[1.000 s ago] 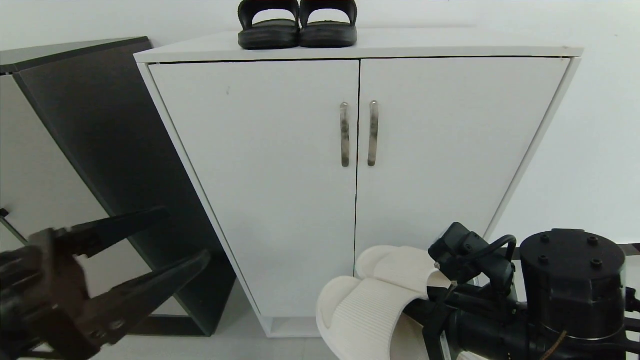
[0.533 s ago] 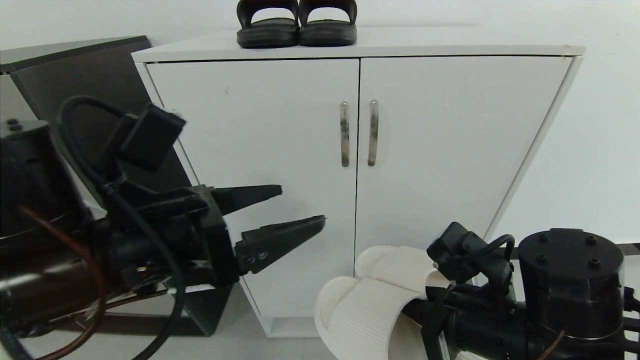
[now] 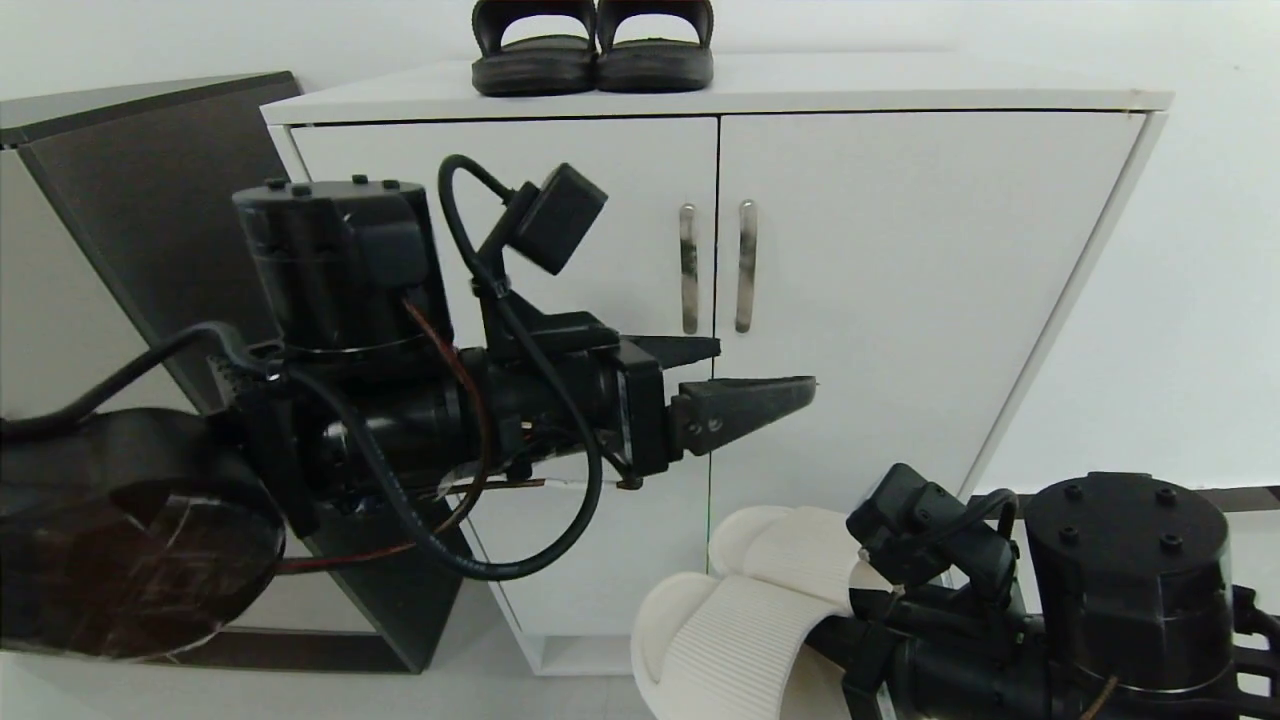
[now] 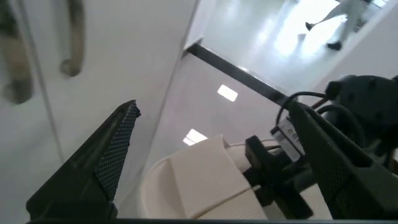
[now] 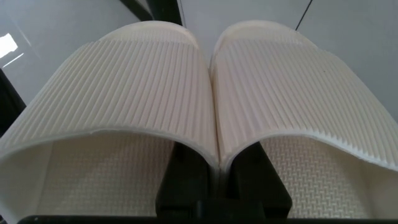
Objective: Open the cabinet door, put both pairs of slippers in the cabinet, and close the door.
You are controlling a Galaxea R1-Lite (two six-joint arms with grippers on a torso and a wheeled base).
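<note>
The white cabinet (image 3: 560, 250) has both doors closed, with two metal handles (image 3: 689, 268) at the centre seam. A pair of black slippers (image 3: 593, 48) sits on its top. My left gripper (image 3: 766, 364) is open in front of the doors, just below the handles (image 4: 71, 37), and its fingers (image 4: 112, 155) hold nothing. Low at the right, my right gripper (image 5: 219, 171) is shut on a pair of white ribbed slippers (image 3: 740, 600), pinching their inner straps together (image 5: 211, 112). The white slippers (image 4: 199, 180) hang in front of the cabinet's lower right door.
A dark grey panel unit (image 3: 180, 220) stands close against the cabinet's left side. A white wall (image 3: 1200, 300) runs behind and to the right. The pale floor (image 3: 590, 695) lies below the cabinet.
My left arm has come in from the lower left and swung right, bringing its open gripper in front of the doors below the handles. The right gripper with the white slippers has barely moved.
</note>
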